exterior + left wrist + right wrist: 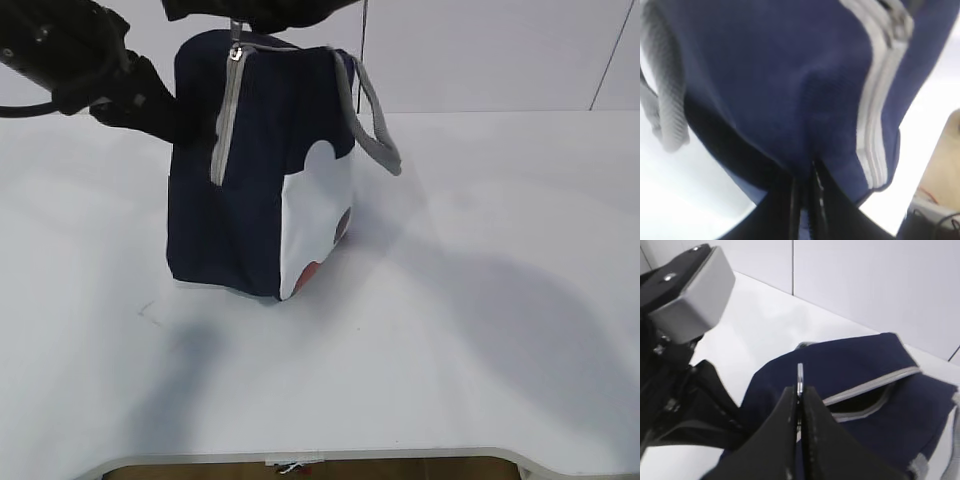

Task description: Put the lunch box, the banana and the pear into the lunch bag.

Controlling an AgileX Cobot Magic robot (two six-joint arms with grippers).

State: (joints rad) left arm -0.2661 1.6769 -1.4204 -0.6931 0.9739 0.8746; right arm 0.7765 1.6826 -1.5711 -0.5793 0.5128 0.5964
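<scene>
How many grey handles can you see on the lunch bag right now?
1 shows clearly: a grey handle looping off the lunch bag on its upper right in the exterior view, also at the left wrist view's left edge. A second may be hidden behind.

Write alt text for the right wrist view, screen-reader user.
The right gripper, black fingers shut on the small metal zipper pull of the navy fabric lunch bag, whose grey-edged zipper gapes partly open along the top. At left the other arm's grey-capped black wrist presses against the bag on the white table.
</scene>
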